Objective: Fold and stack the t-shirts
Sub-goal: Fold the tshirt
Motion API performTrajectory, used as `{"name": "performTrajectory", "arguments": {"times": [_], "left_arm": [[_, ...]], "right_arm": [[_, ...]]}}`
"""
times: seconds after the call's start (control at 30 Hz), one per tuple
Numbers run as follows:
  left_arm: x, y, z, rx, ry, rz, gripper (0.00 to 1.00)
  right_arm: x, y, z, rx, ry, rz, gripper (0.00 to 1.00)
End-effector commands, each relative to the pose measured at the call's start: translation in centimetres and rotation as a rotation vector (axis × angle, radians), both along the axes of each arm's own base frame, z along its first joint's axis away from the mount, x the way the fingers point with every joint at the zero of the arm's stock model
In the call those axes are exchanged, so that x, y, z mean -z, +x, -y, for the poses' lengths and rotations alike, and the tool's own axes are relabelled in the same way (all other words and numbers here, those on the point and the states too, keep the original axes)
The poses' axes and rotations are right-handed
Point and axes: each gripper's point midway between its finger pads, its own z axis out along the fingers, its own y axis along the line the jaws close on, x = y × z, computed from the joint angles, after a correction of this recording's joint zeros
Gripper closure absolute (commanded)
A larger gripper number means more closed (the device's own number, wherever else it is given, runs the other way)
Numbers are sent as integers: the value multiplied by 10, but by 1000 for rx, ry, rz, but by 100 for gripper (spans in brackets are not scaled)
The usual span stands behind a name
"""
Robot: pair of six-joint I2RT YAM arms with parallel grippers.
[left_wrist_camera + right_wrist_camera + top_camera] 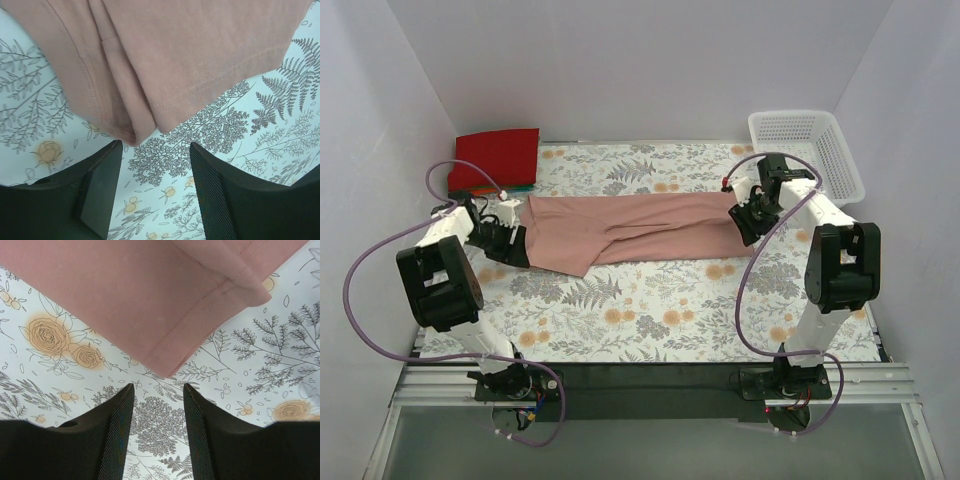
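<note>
A dusty pink t-shirt (630, 228) lies folded lengthwise across the floral cloth, stretched between both arms. My left gripper (515, 245) is open and empty just off the shirt's left end; in the left wrist view its fingers (102, 187) sit below the pink hem corner (130, 135). My right gripper (748, 222) is open and empty at the shirt's right end; in the right wrist view its fingers (117, 430) sit just short of the pink corner (167, 367). A red folded t-shirt (498, 157) tops a stack at the back left, with an orange and a teal edge under it.
A white lattice basket (807, 150) stands at the back right corner. The floral table cloth (660, 310) covers the table. White walls close in the back and both sides. Purple cables loop beside each arm.
</note>
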Motion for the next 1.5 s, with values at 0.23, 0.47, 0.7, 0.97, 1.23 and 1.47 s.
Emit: {"name": "performTrajectory", "arguments": {"times": [0.23, 0.47, 0.7, 0.97, 1.23, 1.47], "left_arm": [[7, -2, 2, -6, 4, 38, 45], [9, 2, 2, -3, -3, 44, 49], [6, 11, 3, -6, -25, 51, 50], [4, 15, 5, 2, -44, 54, 48], [6, 16, 7, 2, -64, 43, 50], [10, 14, 8, 2, -65, 40, 50]], "right_arm": [[25, -1, -1, 152, 77, -109, 47], [31, 1, 2, 190, 93, -133, 46], [34, 8, 7, 230, 98, -147, 45], [32, 15, 0, 245, 140, -153, 47], [35, 18, 0, 268, 148, -176, 55], [38, 20, 10, 296, 104, -172, 52]]}}
